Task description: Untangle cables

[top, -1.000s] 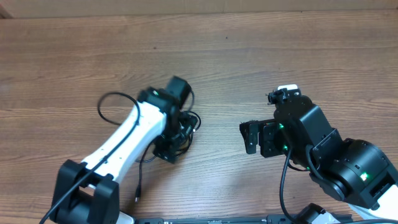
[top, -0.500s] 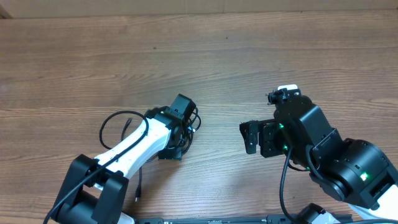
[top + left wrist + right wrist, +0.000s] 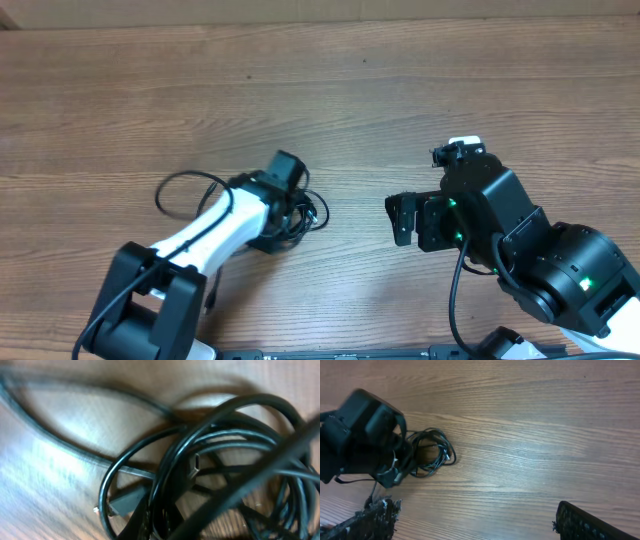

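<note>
left pincer [image 3: 292, 212] goes from wide open to clenched within the last second, down in the cables [image 3: 312, 213] near mid-bench [image 3: 400, 90]; strand caught or not, cannot tell. Reads as the first pull being set up. right pincer [image 3: 400, 220] released, well apart. Thin black loops piled tight, one loop trailing left, plug [image 3: 122, 502] inside the coil
</note>
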Robot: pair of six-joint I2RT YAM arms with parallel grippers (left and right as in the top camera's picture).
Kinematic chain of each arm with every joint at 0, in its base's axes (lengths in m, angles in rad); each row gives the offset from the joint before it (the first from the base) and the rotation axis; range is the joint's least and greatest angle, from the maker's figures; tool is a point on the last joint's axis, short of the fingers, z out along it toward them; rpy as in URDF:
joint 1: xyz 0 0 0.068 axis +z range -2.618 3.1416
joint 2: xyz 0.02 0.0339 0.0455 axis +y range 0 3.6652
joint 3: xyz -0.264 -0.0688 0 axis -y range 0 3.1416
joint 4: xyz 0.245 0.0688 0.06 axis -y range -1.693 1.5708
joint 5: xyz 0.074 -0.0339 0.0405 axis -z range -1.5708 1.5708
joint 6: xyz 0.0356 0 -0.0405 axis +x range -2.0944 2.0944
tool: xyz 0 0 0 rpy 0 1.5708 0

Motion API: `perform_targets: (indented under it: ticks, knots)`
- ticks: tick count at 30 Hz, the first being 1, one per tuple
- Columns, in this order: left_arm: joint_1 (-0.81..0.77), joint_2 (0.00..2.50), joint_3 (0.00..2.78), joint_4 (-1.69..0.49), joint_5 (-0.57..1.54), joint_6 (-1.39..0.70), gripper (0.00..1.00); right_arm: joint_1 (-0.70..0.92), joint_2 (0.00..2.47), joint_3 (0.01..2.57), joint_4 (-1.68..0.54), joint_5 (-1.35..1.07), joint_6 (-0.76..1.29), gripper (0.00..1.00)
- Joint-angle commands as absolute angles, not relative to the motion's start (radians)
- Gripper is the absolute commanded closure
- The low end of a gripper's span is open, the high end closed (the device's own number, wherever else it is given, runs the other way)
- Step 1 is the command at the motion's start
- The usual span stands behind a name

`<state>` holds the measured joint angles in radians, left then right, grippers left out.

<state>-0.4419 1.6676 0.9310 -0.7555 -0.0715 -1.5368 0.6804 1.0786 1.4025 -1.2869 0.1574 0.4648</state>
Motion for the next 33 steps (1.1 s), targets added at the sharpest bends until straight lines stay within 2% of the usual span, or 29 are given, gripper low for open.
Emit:
perform_targets:
  ticks: [1, 2, 4, 6, 12, 17, 18, 19, 22, 28, 31, 33]
  knots:
    - [-0.365, 1.596, 1.042, -0.768, 0.055, -0.857, 0.96, 0.678, 1.078, 1.415, -1.257, 0.164, 0.533, 0.00]
    - [-0.341, 1.563, 1.079, -0.782, 0.149, -0.703, 0.96, 0.678, 1.078, 1.415, -1.245, 0.164, 0.553, 0.00]
    - [-0.310, 1.513, 1.126, -0.797, 0.270, -0.526, 0.96, 0.678, 1.079, 1.415, -1.227, 0.163, 0.601, 0.00]
    - [-0.287, 1.464, 1.155, -0.801, 0.358, -0.420, 0.96, 0.678, 1.084, 1.415, -1.211, 0.154, 0.640, 0.00]
    - [-0.244, 1.322, 1.202, -0.792, 0.520, -0.287, 0.96, 0.678, 1.144, 1.415, -1.168, 0.057, 0.659, 0.00]
    - [-0.244, 1.261, 1.202, -0.794, 0.525, -0.252, 0.96, 0.678, 1.230, 1.415, -1.164, 0.020, 0.710, 0.00]
    - [-0.244, 1.260, 1.202, -0.796, 0.525, -0.240, 0.96, 0.678, 1.242, 1.415, -1.163, 0.020, 0.726, 0.02]
    - [-0.244, 1.261, 1.201, -0.800, 0.525, -0.224, 0.96, 0.678, 1.264, 1.415, -1.156, 0.020, 0.736, 0.11]
    - [-0.244, 1.261, 1.201, -0.804, 0.532, -0.217, 0.96, 0.678, 1.288, 1.415, -1.133, 0.021, 0.735, 0.28]
    - [-0.244, 1.261, 1.201, -0.803, 0.680, -0.144, 0.96, 0.678, 1.300, 1.414, -1.066, 0.020, 0.733, 0.48]
    - [-0.244, 1.261, 1.201, -0.796, 0.712, -0.142, 0.96, 0.678, 1.312, 1.414, -1.065, 0.002, 0.728, 0.51]
    - [-0.244, 1.261, 1.201, -0.788, 0.737, -0.142, 0.96, 0.678, 1.325, 1.414, -1.068, -0.015, 0.722, 0.60]
